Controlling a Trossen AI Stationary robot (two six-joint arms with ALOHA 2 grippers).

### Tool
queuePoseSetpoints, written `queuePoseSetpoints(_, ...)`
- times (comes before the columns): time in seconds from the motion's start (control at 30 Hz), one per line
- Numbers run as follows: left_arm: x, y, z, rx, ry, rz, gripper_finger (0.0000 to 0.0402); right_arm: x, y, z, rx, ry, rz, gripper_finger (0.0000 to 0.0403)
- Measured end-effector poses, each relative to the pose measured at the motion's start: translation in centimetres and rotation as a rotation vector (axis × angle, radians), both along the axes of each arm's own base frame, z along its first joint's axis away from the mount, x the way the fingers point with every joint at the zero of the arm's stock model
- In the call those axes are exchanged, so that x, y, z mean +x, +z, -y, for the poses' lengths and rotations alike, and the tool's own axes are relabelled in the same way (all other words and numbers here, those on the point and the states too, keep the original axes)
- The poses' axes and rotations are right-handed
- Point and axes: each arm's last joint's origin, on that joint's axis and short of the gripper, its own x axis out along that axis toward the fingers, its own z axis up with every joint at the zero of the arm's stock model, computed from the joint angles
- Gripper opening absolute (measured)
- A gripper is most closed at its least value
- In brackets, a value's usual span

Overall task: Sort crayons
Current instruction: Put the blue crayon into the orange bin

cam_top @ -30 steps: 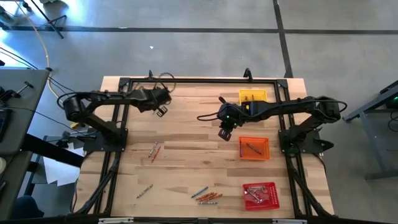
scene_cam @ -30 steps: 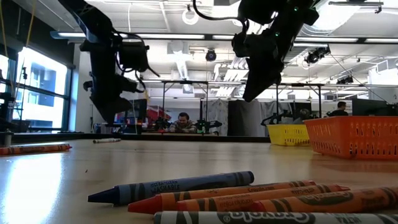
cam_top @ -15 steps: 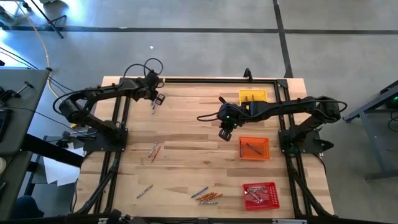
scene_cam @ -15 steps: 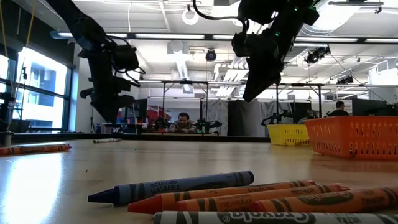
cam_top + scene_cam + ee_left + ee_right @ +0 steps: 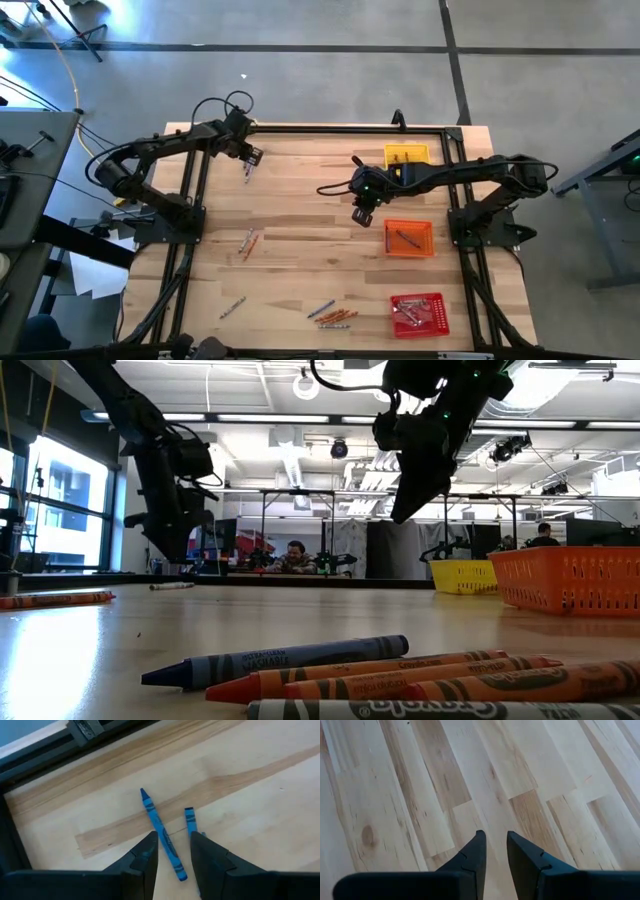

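Overhead, two dark arms reach over the wooden table (image 5: 300, 215). Left claw (image 5: 250, 160) hangs near the far left corner, with blue crayons (image 5: 246, 173) right beside its tip. Right claw (image 5: 360, 215) hangs over bare wood near the middle; three square trays lie on its outer side: one yellow tray (image 5: 407, 156) behind it, one orange tray (image 5: 410, 238) just beside it, one red tray (image 5: 419, 313) well in front. Loose crayons sit in three more spots in front of the claws: a pair (image 5: 248, 242), a single grey one (image 5: 232, 307), and a bunch (image 5: 332, 314) too small to count.

Level with the table, five crayons lie closest: one blue crayon (image 5: 275, 660), three orange ones (image 5: 400, 670) and one grey one (image 5: 440, 710). Both arms hang above the table. A person sits far behind.

Left wrist view: three blue crayons lie on the wood, one long crayon (image 5: 162, 834) running between the fingers (image 5: 145, 857), two more partly hidden behind the other finger. The claw is narrowly parted, holding nothing.

Right wrist view: the fingers (image 5: 475, 852) stand narrowly apart over bare planks, empty.
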Motion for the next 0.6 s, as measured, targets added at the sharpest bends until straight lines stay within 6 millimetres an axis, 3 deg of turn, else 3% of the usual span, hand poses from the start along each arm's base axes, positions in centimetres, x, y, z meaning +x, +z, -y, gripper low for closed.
queuePoseSetpoints(0.37,0.3,-2.7,-0.8,-0.077,0.003,-0.066,0.0100,0.0,0.0,0.0,0.000,0.000,0.000,0.0071)
queuePoseSetpoints(0.6,0.5,-3.0,-1.2,-0.073,0.006,-0.063,0.0100,0.0,0.0,0.0,0.000,0.000,0.000,0.0071)
